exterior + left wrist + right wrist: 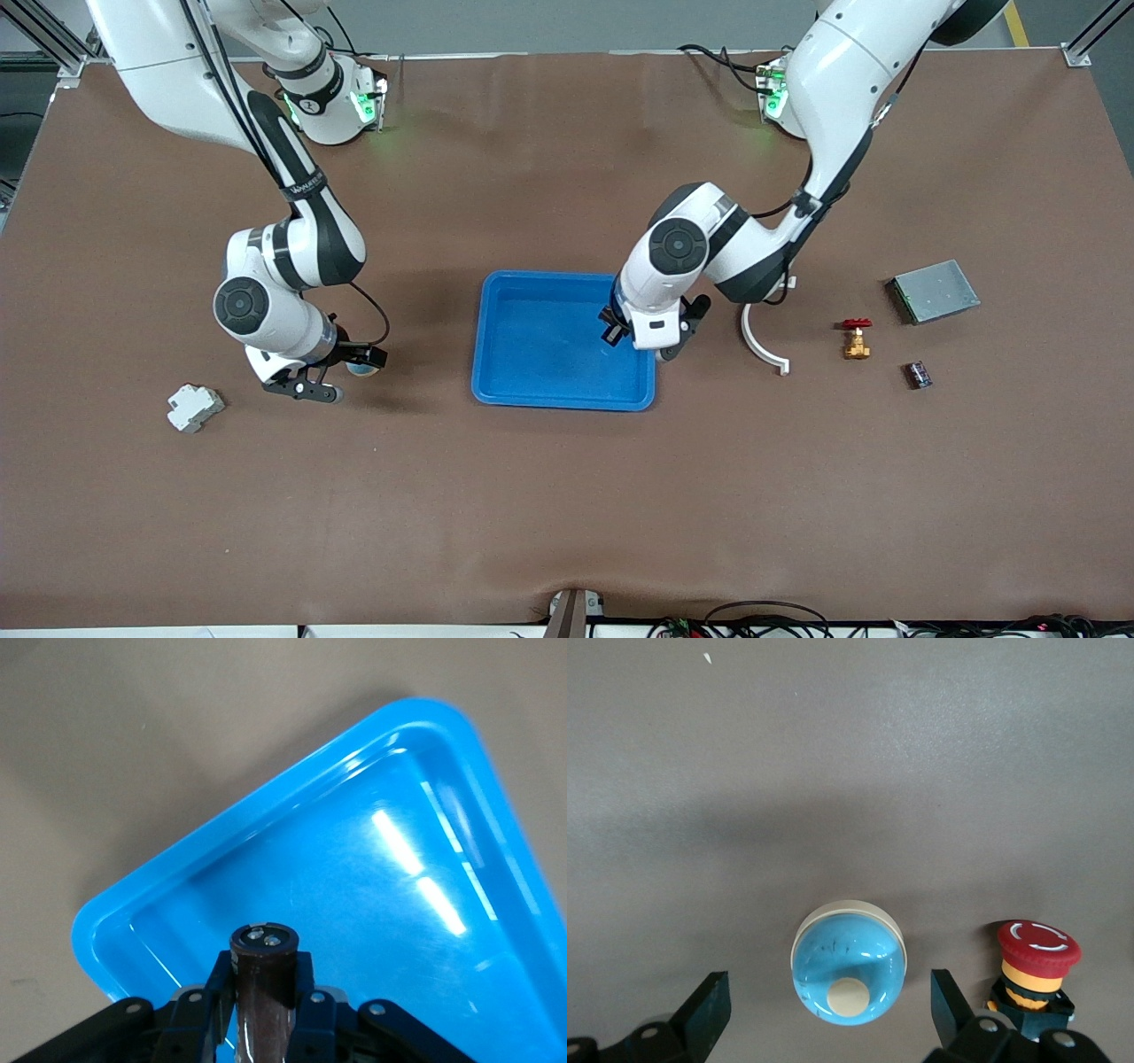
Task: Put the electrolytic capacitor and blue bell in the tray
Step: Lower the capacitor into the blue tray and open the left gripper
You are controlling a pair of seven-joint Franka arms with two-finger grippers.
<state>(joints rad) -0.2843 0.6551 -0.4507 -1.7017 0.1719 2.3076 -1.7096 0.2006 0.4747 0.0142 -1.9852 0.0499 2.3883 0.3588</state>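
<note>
My left gripper (617, 330) hangs over the blue tray (532, 390), above the tray's end nearer the left arm. In the left wrist view this gripper (263, 974) is shut on the electrolytic capacitor (263, 943), a dark brown cylinder with two metal terminals on its end, held above the tray floor (372, 895). My right gripper (341, 372) is low over the table toward the right arm's end. It is open (828, 989), with one finger on each side of the blue bell (849, 964), a blue dome on a white base that stands on the table (361, 367).
A red emergency-stop button (1036, 967) stands close beside the bell. A white breaker (194, 407) lies near the right gripper. Toward the left arm's end lie a white curved strip (764, 344), a brass valve (856, 339), a small dark part (918, 374) and a grey metal box (933, 291).
</note>
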